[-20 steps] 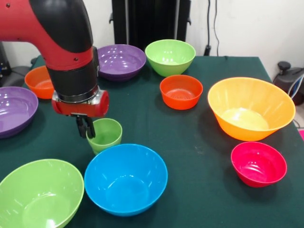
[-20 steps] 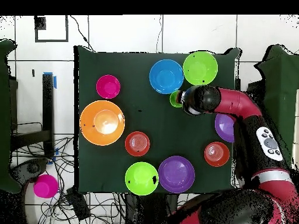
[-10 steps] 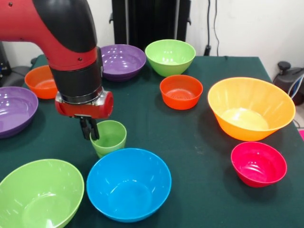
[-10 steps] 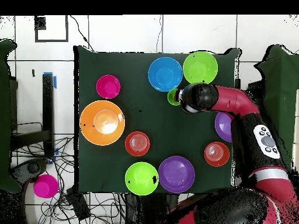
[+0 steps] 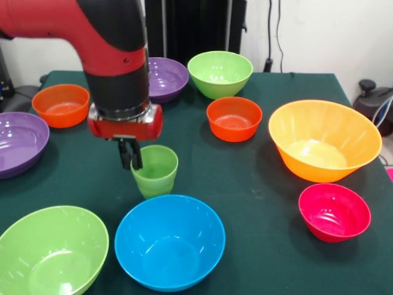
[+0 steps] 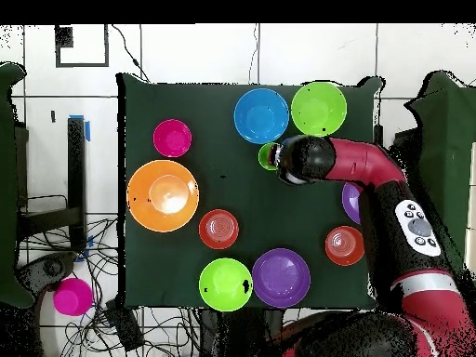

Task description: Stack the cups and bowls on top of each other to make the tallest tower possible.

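Claw [image 5: 131,157] clenched on near-left rim of light-green cup [image 5: 155,170], 1 finger inside the cup, 1 outside; cup upright, mouth up, nothing in it; whether its base touches the desk [image 5: 245,184] or sits just above, can't tell. In overhead view cup [image 6: 268,155] shows only partly, arm's wrist covers the rest.

Bowls, all mouth up, all separate, none nested, no tower built:
- blue bowl [image 5: 169,241] just in front of cup, nothing inside; overhead [image 6: 261,115]
- lime-green bowl [image 5: 52,251] at front-left corner, next to blue, nothing inside
- 2nd lime-green bowl [image 5: 220,72] at far edge, nothing inside
- purple bowl [image 5: 164,78] beside it, partly behind arm
- 2nd purple bowl [image 5: 18,141] at left edge, cut by frame
- small orange-red bowl [image 5: 60,104] far left, nothing inside
- small orange-red bowl [image 5: 234,117] mid-desk, right of cup, well apart from it; nothing inside
- large orange bowl [image 5: 324,140] at right, pale glare on its floor, no contents
- small pink-red bowl [image 5: 334,212] in front of large orange, near it; nothing inside

Off desk, overhead view: another pink bowl [image 6: 72,297] on floor among cables.
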Robot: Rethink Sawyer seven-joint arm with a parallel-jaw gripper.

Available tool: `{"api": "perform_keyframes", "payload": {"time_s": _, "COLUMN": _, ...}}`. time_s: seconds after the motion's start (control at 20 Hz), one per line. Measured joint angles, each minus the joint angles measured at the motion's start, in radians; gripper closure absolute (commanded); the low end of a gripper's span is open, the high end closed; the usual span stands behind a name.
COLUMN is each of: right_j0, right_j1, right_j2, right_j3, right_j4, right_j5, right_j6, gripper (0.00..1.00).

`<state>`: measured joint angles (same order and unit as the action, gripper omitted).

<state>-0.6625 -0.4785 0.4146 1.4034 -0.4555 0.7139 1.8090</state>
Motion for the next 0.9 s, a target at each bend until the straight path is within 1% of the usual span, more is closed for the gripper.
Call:
{"api": "perform_keyframes", "payload": {"time_s": 0.15, "right_j0": 0.000, "right_j1": -0.036, "right_j2": -0.015, "right_j3": 0.059, "right_j4": 0.000, "right_j5": -0.038, "right_j6": 0.004, "gripper": 1.00}}
{"api": "perform_keyframes", "payload": {"time_s": 0.25, "right_j0": -0.001, "right_j1": -0.069, "right_j2": -0.034, "right_j3": 0.121, "right_j4": 0.000, "right_j5": -0.081, "right_j6": 0.007, "gripper": 1.00}}
{"api": "perform_keyframes", "payload": {"time_s": 0.4, "right_j0": -0.005, "right_j1": -0.095, "right_j2": -0.048, "right_j3": 0.173, "right_j4": 0.000, "right_j5": -0.112, "right_j6": 0.007, "gripper": 1.00}}
{"api": "perform_keyframes", "payload": {"time_s": 0.45, "right_j0": -0.010, "right_j1": -0.114, "right_j2": -0.058, "right_j3": 0.215, "right_j4": 0.000, "right_j5": -0.131, "right_j6": 0.007, "gripper": 1.00}}
{"api": "perform_keyframes", "payload": {"time_s": 0.55, "right_j0": -0.016, "right_j1": -0.133, "right_j2": -0.070, "right_j3": 0.259, "right_j4": 0.000, "right_j5": -0.152, "right_j6": 0.007, "gripper": 1.00}}
{"api": "perform_keyframes", "payload": {"time_s": 0.8, "right_j0": -0.018, "right_j1": -0.152, "right_j2": -0.118, "right_j3": 0.342, "right_j4": 0.000, "right_j5": -0.208, "right_j6": 0.007, "gripper": 1.00}}
{"api": "perform_keyframes", "payload": {"time_s": 0.9, "right_j0": -0.018, "right_j1": -0.152, "right_j2": -0.125, "right_j3": 0.351, "right_j4": 0.000, "right_j5": -0.218, "right_j6": 0.007, "gripper": 1.00}}
